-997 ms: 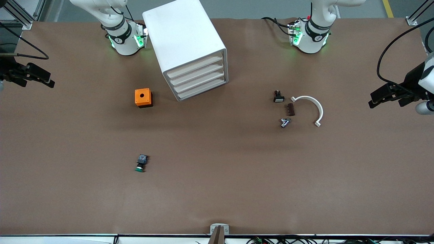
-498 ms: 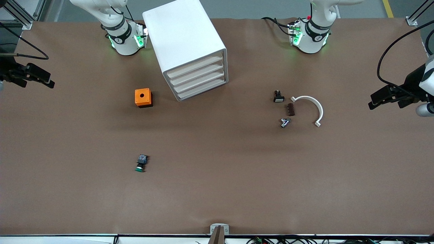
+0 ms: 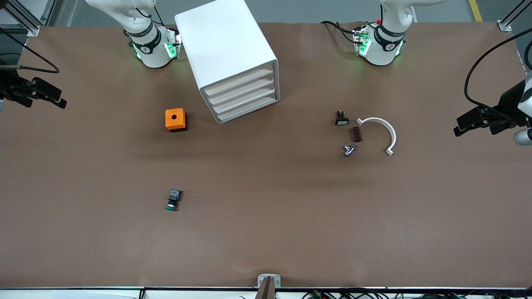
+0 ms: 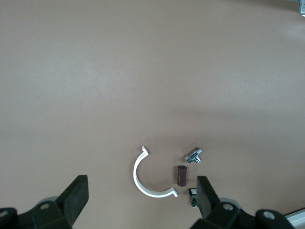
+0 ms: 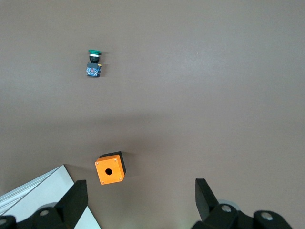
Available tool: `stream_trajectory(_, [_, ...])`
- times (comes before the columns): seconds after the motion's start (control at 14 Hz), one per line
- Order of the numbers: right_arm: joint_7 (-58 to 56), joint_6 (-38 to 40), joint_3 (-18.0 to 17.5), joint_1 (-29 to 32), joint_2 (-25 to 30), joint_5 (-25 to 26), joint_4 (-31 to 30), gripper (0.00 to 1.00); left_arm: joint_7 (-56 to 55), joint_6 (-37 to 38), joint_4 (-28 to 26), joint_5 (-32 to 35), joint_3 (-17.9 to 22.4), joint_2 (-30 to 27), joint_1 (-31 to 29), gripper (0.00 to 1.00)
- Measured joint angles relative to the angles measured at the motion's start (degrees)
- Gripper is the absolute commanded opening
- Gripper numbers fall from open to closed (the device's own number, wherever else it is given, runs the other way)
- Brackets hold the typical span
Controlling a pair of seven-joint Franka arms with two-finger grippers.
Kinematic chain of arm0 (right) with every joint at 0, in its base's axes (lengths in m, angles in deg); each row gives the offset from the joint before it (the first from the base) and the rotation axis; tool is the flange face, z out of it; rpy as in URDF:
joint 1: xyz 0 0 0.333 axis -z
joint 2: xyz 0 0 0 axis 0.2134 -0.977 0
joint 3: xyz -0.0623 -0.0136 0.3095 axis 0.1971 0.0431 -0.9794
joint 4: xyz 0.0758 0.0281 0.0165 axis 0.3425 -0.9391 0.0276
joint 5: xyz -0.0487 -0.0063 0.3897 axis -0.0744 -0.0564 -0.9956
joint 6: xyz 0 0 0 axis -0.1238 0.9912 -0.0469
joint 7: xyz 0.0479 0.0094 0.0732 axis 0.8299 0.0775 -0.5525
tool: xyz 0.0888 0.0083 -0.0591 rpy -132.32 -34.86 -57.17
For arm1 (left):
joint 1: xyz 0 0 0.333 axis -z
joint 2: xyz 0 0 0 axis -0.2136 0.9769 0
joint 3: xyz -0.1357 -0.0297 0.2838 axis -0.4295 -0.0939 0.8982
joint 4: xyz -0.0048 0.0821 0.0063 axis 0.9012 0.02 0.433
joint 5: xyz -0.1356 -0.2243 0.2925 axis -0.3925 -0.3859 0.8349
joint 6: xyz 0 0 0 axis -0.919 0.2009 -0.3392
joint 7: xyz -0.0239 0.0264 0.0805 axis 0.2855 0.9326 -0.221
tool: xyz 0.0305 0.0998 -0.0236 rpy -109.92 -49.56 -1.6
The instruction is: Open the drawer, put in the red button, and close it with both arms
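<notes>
The white cabinet [image 3: 224,45] stands between the arm bases. Its four alike drawers [image 3: 243,97] are all shut, and a corner of it shows in the right wrist view [image 5: 43,191]. No red button shows in any view. My left gripper [image 3: 457,129] hangs open and empty over the left arm's end of the table; in its wrist view [image 4: 140,193] its jaws stand wide apart. My right gripper [image 3: 61,101] hangs open and empty over the right arm's end; its wrist view [image 5: 140,191] shows the same.
An orange box with a hole [image 3: 176,119] sits beside the cabinet. A green-capped button [image 3: 172,200] lies nearer the front camera. A black-and-white switch part [image 3: 341,118], a brown block [image 3: 356,134], a metal piece [image 3: 349,150] and a white arc [image 3: 382,128] lie toward the left arm's end.
My left gripper has drifted slightly toward the front camera. The right gripper and the things on the table have barely moved.
</notes>
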Motion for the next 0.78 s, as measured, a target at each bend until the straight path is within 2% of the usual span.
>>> stream_trajectory(0.78, [0.0, -0.2, 0.0, 0.0, 0.0, 0.5, 0.0, 1.00, 0.0, 0.0, 0.3, 0.0, 0.0, 0.1, -0.4, 1.00])
